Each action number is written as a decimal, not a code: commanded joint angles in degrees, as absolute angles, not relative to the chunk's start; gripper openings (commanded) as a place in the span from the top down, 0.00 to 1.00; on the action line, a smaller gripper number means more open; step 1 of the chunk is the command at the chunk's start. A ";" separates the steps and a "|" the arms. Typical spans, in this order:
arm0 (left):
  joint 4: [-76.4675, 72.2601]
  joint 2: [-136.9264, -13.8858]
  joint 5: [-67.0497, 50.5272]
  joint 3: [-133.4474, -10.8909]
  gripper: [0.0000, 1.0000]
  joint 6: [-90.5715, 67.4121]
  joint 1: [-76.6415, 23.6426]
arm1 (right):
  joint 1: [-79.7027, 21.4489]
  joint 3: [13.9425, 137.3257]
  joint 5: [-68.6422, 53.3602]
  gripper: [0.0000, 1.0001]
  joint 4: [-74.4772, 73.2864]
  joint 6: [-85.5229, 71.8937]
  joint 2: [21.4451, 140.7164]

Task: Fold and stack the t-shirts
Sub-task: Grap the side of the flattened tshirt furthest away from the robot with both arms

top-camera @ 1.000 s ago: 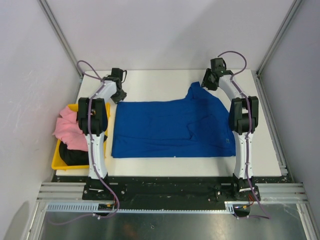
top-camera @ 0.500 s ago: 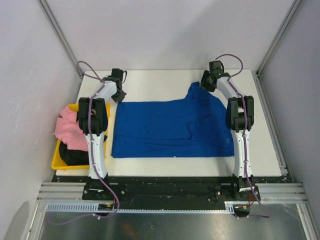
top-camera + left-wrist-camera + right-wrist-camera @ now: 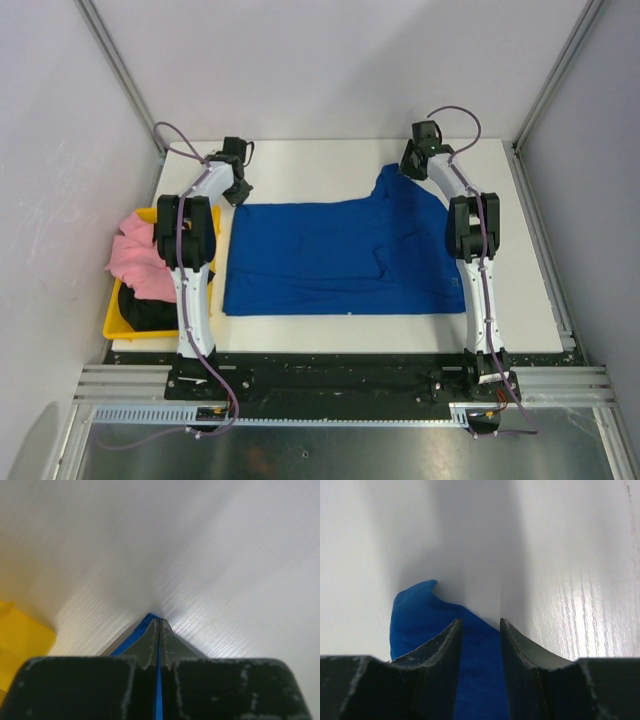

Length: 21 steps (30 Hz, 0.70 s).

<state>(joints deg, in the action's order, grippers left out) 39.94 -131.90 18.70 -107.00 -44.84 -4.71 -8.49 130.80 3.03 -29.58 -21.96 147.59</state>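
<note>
One royal-blue cloth t-shirt (image 3: pixel 340 255) is laid flat centrally: its far-left corner is pinched by the left gripper (image 3: pixel 159 623), its far-right corner straddled by the spread right gripper (image 3: pixel 481 624). One pink t-shirt (image 3: pixel 133 250) and one black t-shirt (image 3: pixel 145 310) are heaped in the yellow plastic bin (image 3: pixel 111 326), left.

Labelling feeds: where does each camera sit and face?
Top external: above and behind, looking down on the table; shows left arm, right arm, shirt.
Left wrist: on the left arm, looking along shut jaws pinching the shirt's corner.
Right wrist: on the right arm, looking along parted jaws astride the shirt.
Shared: all see the shirt; top and left wrist, the bin.
</note>
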 commanded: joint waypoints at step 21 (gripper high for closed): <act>39.55 -131.47 18.33 -106.91 1.00 -45.87 -4.21 | -10.88 132.77 20.62 0.99 -39.28 -18.94 147.73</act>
